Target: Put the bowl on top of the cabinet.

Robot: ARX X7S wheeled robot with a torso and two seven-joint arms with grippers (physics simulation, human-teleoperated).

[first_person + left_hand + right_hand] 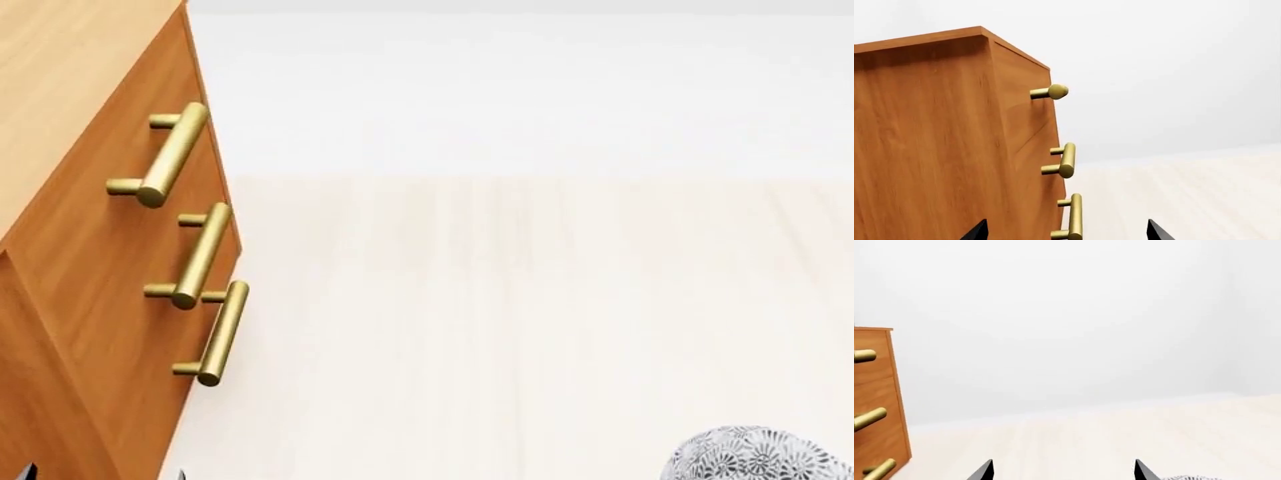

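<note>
The cabinet [94,270] fills the left edge of the head view, its brass handles [200,255] facing the pale floor [534,300]. The bowl [761,455] sits on the floor at the lower right corner, well apart from the cabinet. It lies nearer the right gripper [1062,471], whose tips stand wide apart and empty. The left gripper [1066,231] is likewise spread, holding nothing, beside the cabinet.

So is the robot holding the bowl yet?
No. The bowl sits on the floor, and both the left gripper and right gripper are open and empty.
</note>
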